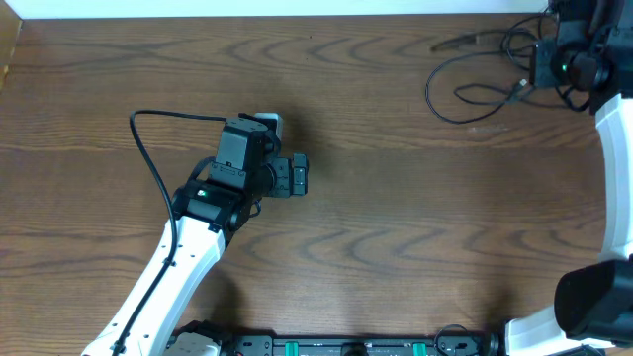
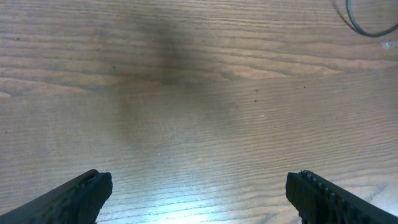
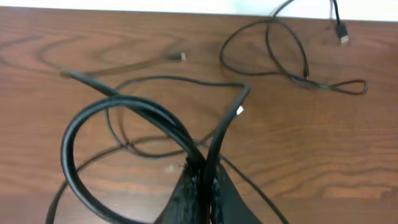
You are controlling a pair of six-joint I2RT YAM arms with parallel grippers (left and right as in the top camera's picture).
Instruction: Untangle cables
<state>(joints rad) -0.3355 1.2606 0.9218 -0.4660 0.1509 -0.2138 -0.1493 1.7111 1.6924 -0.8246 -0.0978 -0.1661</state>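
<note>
The thin black cables (image 1: 473,91) lie in loose loops at two o'clock on the brown wood-grain table (image 1: 396,247), close to its far edge. In the right wrist view, one black cable loop (image 3: 93,143) rises straight out of the right gripper (image 3: 200,186), whose jaws are pinched tight on it. A second thin cable (image 3: 298,71) curls at one o'clock, apart from the held loop, and ends in a small plug (image 3: 342,37). I can't make out any lettering on the cords or plugs. The right arm (image 1: 618,148) reaches along the right edge to the far corner, its wrist bent over the tangle. The left gripper (image 2: 199,180) hangs at nine o'clock of the table's centre, well apart from the cables. Its jaws are spread wide over bare wood and point toward three o'clock. The white left arm (image 1: 168,272) runs back toward seven o'clock.
</note>
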